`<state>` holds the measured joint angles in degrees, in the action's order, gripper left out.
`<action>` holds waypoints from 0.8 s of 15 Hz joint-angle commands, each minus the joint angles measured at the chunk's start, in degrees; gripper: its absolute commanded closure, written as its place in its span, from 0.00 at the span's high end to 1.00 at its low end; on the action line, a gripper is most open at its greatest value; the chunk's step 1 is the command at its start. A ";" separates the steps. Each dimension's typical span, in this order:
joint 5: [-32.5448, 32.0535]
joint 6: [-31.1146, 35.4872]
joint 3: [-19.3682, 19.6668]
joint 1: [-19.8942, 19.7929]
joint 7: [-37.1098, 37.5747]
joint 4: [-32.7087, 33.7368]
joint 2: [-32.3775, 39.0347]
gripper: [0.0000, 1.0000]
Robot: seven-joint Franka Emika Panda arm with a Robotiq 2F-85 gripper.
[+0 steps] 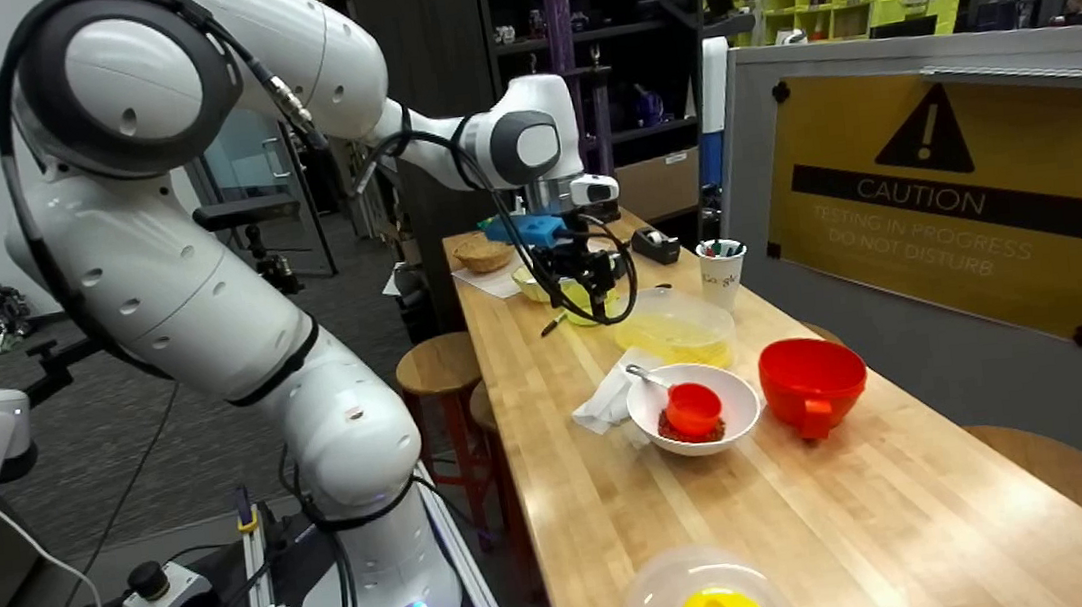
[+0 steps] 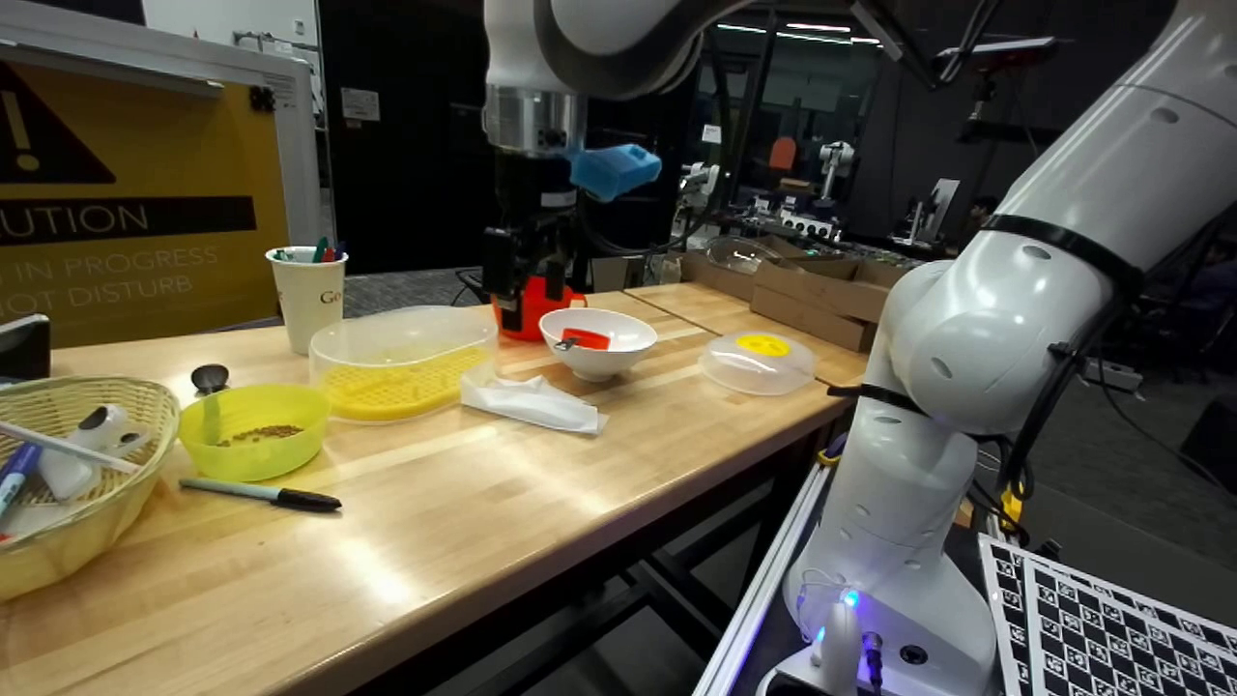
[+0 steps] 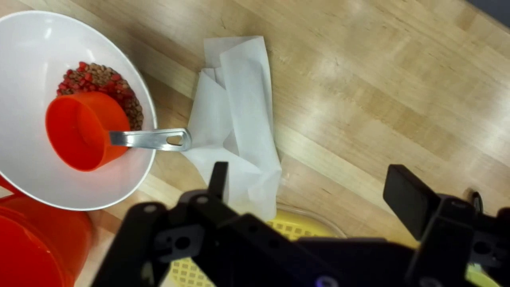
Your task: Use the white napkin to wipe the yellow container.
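The gripper (image 3: 311,186) stands wide, empty; in an exterior view the white napkin (image 2: 534,402) lies right of the yellow container (image 2: 398,383); napkin pickup seems in hand; the next move likely calls for centring, lowering, pinching.

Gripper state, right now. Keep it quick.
Gripper: open, its fingers wide apart in the wrist view, holding nothing; the white napkin lies ungrasped.
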<state>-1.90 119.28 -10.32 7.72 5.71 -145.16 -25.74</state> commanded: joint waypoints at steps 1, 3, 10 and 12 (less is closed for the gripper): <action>-0.85 2.48 -1.54 0.85 1.76 -1.12 1.04 1.00; -1.09 3.42 -1.86 0.86 1.88 -1.20 2.24 1.00; -2.73 5.30 -1.36 -0.92 3.88 0.63 8.40 1.00; -3.85 5.82 -1.24 -1.45 4.77 0.99 9.77 1.00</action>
<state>-3.73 124.41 -11.71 6.98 8.59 -145.66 -18.43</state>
